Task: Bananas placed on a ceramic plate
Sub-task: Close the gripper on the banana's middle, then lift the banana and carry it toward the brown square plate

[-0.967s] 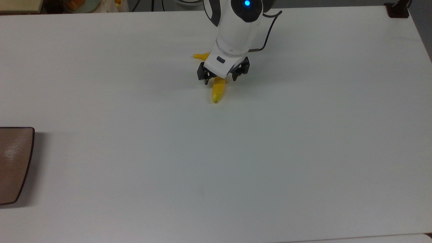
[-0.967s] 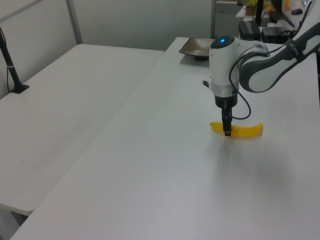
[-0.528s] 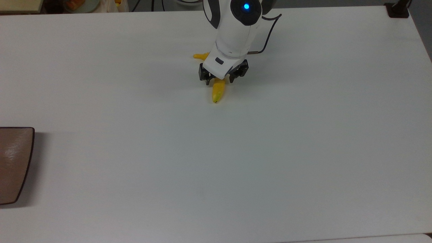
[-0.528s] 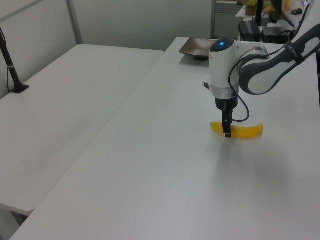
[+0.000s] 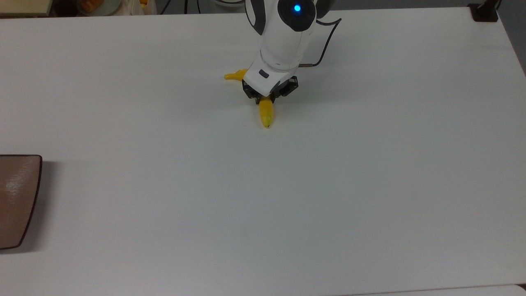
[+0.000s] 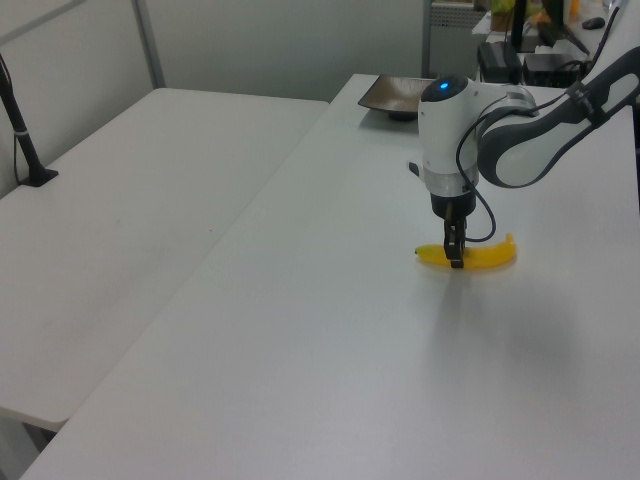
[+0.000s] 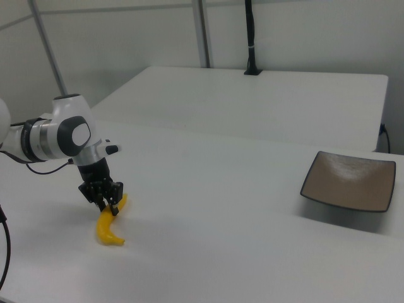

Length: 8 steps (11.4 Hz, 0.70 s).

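Where the white table [image 5: 370,185] carries the scene, one banana [image 5: 266,113], one plate [image 5: 16,199] and one robot arm [image 5: 283,37] can be counted. Single and slim, the banana is curved, glossy and bright yellow, with a greenish tip bearing a small dark dot at the end nearer the bottom of the top view, and a short stem pointing toward the top view's left. It lies on the table near the far middle in the top view, well apart from the plate. One gripper [image 5: 269,95], pointing straight down from the white arm, straddles the banana's middle with its two dark fingers [image 7: 104,196] closed against the fruit, so that it grasps the banana; whether the fruit is lifted clear of the table cannot be told. Squarish with rounded corners, the plate is glossy tan-brown with a thin dark rim, sits at the top view's left edge, and has nothing on it. Seen in the right view, it stands at the right view's right, with the banana at the right view's lower left. A black cable [image 5: 326,41] loops from the arm's wrist.
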Tool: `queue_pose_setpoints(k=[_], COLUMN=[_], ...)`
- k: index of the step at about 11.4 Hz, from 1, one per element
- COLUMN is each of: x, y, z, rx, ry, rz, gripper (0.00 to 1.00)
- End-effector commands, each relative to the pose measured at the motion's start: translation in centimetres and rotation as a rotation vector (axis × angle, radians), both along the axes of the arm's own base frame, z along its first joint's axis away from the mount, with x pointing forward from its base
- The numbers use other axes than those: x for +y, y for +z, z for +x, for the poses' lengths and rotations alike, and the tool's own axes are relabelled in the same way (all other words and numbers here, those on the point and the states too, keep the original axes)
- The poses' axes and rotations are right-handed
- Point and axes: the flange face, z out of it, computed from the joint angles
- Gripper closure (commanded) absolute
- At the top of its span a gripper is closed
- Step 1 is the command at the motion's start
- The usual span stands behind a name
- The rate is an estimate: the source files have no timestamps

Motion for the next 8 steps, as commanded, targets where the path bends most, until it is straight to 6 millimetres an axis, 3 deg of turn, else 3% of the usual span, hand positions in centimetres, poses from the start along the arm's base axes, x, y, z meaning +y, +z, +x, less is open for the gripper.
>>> queue_pose_setpoints(k=[1,4,8], x=[-0.8,-1.7,-4.6], y=[1.0,4.5,12.2], z=[0.0,1.6,5.0], rx=[-0.020,-0.015,-0.043], ry=[-0.033,-0.067,-0.155], rz=[-0.003,-0.006,0.039], gripper=[1.00,1.00,1.00])
